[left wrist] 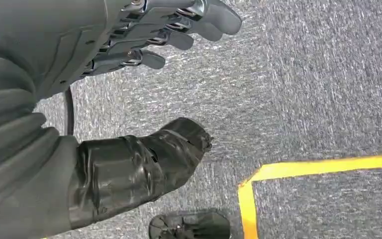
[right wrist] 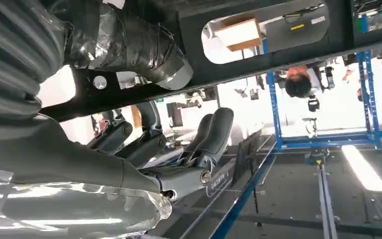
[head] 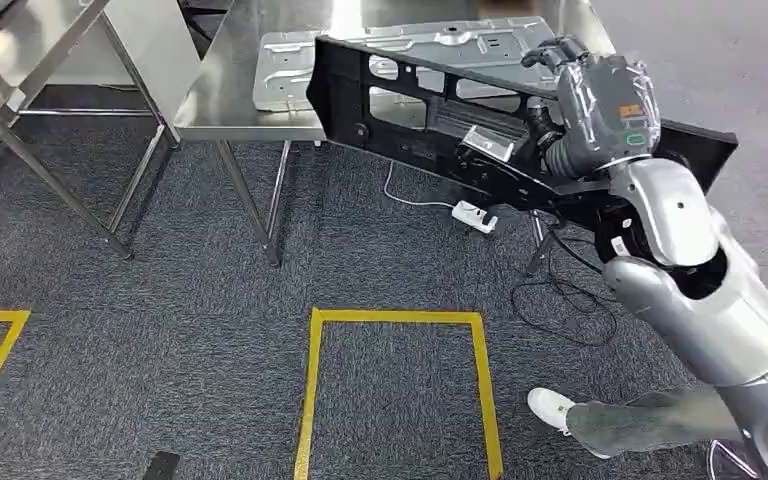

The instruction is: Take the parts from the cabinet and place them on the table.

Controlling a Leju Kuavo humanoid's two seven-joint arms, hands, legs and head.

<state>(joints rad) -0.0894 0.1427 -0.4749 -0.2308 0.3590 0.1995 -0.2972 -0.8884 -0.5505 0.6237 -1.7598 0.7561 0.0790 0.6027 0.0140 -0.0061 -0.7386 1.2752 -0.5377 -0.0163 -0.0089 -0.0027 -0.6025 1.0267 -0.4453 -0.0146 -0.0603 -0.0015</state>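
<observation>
A long black plastic frame part [head: 352, 100] with cut-out windows hangs tilted in the air, its left end over the front edge of the steel table [head: 222, 100]. My right hand [head: 600, 100], wrapped in clear film, grips the part near its middle. In the right wrist view the taped thumb [right wrist: 129, 45] lies on one side of the part's black bar [right wrist: 258, 55] and the dark fingers [right wrist: 209, 139] on the other. A silver sheet-metal part [head: 400, 48] lies flat on the table. My left hand [left wrist: 94, 45] hangs over grey carpet with fingers apart, holding nothing.
A second steel table [head: 20, 50] stands at the far left. A white power strip [head: 475, 216] and black cables lie on the carpet under the held part. Yellow tape squares [head: 395, 318] mark the floor. A person's leg and white shoe [head: 550, 405] are at lower right.
</observation>
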